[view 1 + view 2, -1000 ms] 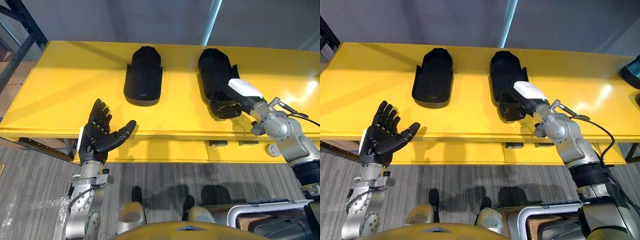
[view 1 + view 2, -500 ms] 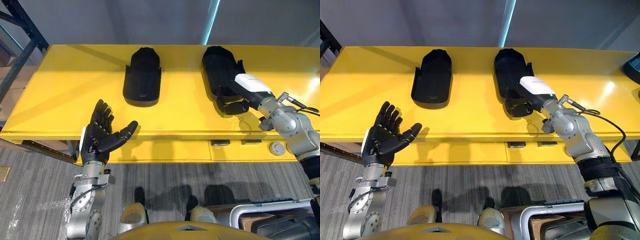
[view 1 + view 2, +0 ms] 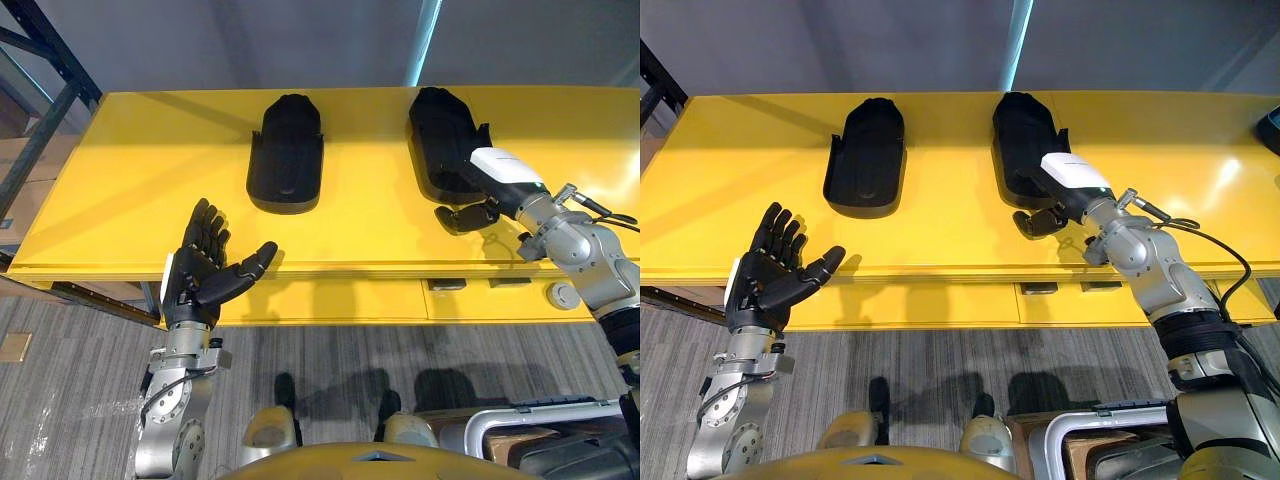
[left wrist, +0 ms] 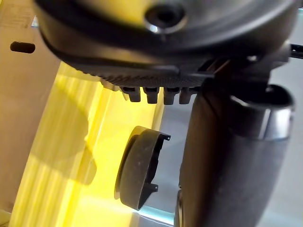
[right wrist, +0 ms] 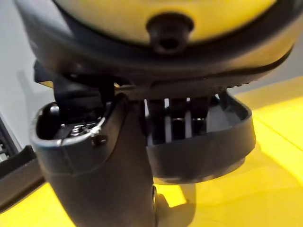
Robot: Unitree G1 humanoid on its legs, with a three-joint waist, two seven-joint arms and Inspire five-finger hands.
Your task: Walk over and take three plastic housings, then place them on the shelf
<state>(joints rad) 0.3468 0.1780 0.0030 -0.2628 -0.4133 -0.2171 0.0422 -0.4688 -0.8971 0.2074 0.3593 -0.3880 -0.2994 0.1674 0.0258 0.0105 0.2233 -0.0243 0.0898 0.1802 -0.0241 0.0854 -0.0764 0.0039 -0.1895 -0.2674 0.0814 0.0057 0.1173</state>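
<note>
Two black plastic housings lie on the yellow table (image 3: 130, 180). The left housing (image 3: 286, 152) sits alone near the middle and also shows past my left hand (image 4: 137, 172). My right hand (image 3: 490, 180) is at the near end of the right housing (image 3: 440, 130). Its straight fingers (image 5: 179, 120) reach into that housing's open end (image 5: 208, 151), and the thumb (image 3: 455, 215) is spread out over the table beside it. By the table's front edge my left hand (image 3: 197, 275) hovers open and palm up, holding nothing.
A dark shelf frame (image 3: 40, 110) stands at the table's left end. Small handles (image 3: 445, 285) show on the table's front face. A teal object (image 3: 1272, 125) lies at the far right edge. Grey carpet lies below.
The right housing has slid slightly right and away with my right hand on it, and the thumb has spread out from under the hand. The left hand has barely moved.
</note>
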